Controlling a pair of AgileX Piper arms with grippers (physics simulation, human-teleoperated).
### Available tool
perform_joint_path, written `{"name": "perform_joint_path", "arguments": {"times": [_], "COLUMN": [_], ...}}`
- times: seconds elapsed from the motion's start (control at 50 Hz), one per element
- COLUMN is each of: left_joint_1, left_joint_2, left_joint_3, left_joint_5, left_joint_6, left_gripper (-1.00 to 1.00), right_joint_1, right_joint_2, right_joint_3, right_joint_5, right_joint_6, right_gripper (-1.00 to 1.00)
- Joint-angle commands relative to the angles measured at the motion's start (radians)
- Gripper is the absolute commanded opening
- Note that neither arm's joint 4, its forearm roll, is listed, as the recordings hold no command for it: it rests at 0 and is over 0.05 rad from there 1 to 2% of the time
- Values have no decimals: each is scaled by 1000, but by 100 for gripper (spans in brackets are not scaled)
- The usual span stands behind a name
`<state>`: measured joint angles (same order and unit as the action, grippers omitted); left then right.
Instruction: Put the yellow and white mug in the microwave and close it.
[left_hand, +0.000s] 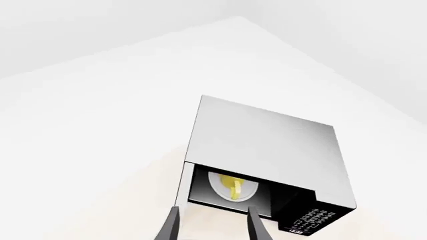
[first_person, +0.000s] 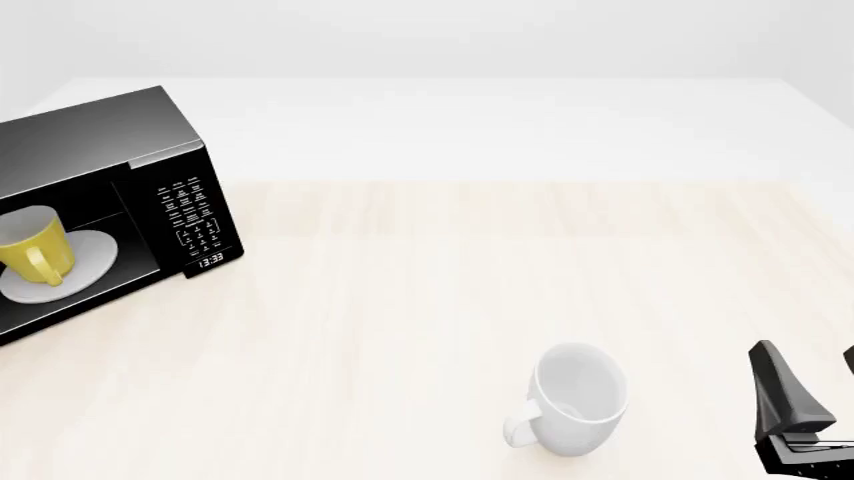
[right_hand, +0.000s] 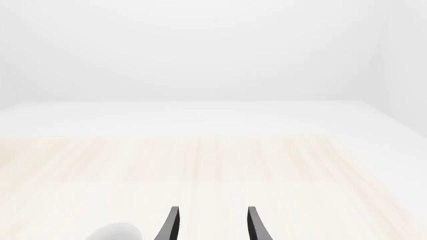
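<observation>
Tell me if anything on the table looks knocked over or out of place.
No, the white mug stands upright near the right gripper. The yellow and white mug stands upright in the open microwave; nothing spilled.

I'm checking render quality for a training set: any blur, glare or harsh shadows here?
Front view: sharp, even light, only a faint shadow under the white mug. Left wrist view: crisp, microwave top lit pale grey, cavity dark around the yellow mug. Right wrist view: no blur, washed-out white background.
</observation>
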<state>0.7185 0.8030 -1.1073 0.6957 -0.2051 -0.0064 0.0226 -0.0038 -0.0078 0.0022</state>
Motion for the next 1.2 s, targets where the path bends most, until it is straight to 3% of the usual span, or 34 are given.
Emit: {"name": "perform_joint_path", "arguments": {"times": [0.02, 0.36, 0.48, 0.6, 0.66, 0.86, 1.2], "left_joint_1": [87, 175, 226, 267, 318, 355, 435], "left_joint_2": [22, 64, 69, 77, 79, 85, 138], "left_joint_3": [6, -7, -16, -50, -67, -58, 6], "left_joint_5": [2, 6, -7, -1, -2, -27, -56], "left_joint_6": [-29, -60, 9, 35, 88, 181, 227], "left_gripper": [100, 100, 100, 100, 100, 100, 100], "right_joint_1": [0, 0, 0, 0, 0, 0, -1], "right_joint_2": [0, 0, 0, 0, 0, 0, 6], "right_joint_3": [0, 0, 0, 0, 0, 0, 0], "right_joint_5": [0, 0, 0, 0, 0, 0, -3], "right_joint_6": [0, 0, 0, 0, 0, 0, 1], "right_gripper": [100, 100, 100, 100, 100, 100, 100]}}
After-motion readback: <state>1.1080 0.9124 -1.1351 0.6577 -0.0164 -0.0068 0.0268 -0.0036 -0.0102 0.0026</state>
